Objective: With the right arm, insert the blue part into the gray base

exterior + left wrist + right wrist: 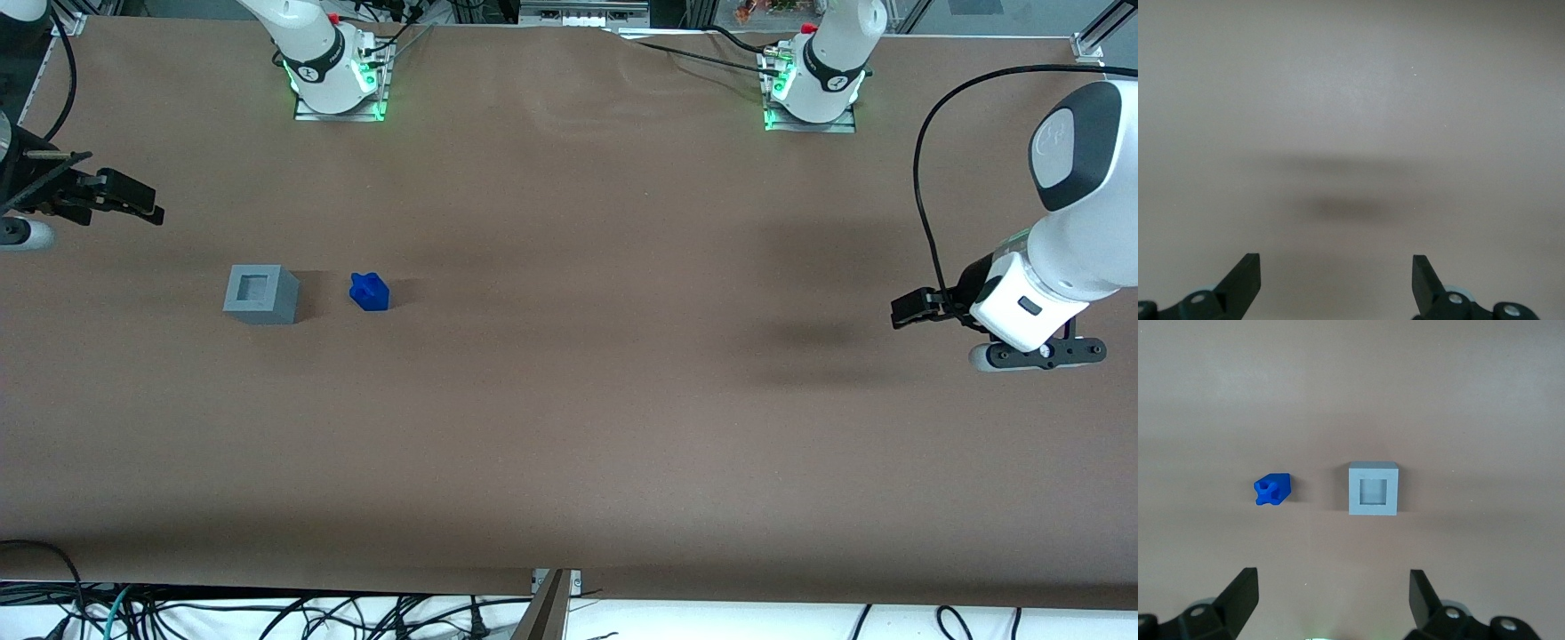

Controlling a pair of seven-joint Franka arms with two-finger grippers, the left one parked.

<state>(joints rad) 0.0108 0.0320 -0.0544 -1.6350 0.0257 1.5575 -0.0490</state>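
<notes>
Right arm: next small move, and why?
Probably bring the open pincer down over the blue part. The part lies loose on the table beside the gray base, whose socket faces up, empty; the pincer hangs high above both, holding nothing.

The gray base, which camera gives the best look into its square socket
The right wrist view: it looks straight down into the gray base, with the open gripper above the table. The front view shows the base smaller and at an angle, beside the blue part. The left wrist view misses it.
</notes>
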